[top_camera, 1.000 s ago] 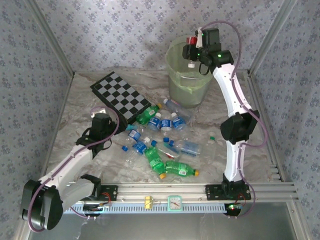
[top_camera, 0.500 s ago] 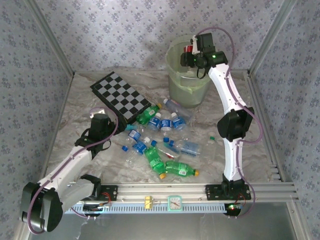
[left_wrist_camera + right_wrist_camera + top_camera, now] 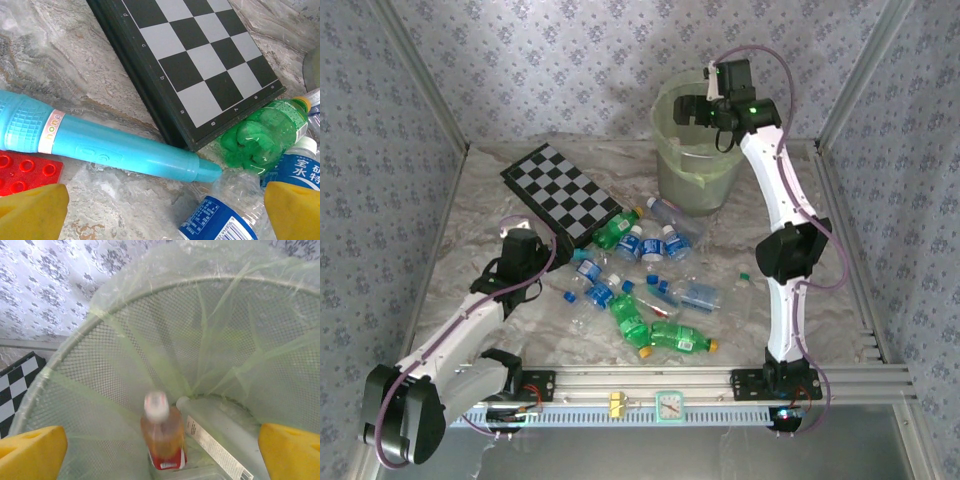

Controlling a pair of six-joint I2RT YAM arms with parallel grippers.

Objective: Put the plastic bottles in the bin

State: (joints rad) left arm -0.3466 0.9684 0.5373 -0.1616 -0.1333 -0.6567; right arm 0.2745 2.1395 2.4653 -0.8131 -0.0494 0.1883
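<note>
The bin (image 3: 695, 165), pale green with a thin liner, stands at the back of the table. My right gripper (image 3: 692, 108) hangs open over its mouth. In the right wrist view a blurred bottle with a red label and amber contents (image 3: 162, 435) is loose inside the bin (image 3: 100, 355), below the open right gripper (image 3: 161, 454), beside a clear bottle (image 3: 220, 437). Several plastic bottles (image 3: 640, 290), green and blue-labelled, lie mid-table. My left gripper (image 3: 525, 245) is open and low, left of them; between its yellow fingers (image 3: 30, 210) lies a blue-labelled bottle (image 3: 220, 217), with a green one (image 3: 265, 132) beyond.
A black-and-white checkered board (image 3: 560, 192) lies at the back left, its corner (image 3: 200, 60) next to the green bottle. A teal stick (image 3: 110, 145) and a red studded brick (image 3: 25, 172) lie by my left gripper. A small teal clock (image 3: 668, 405) sits on the front rail.
My right gripper has opened over the bin and let go of the red-labelled bottle, which now drops inside. The left arm has not moved.
</note>
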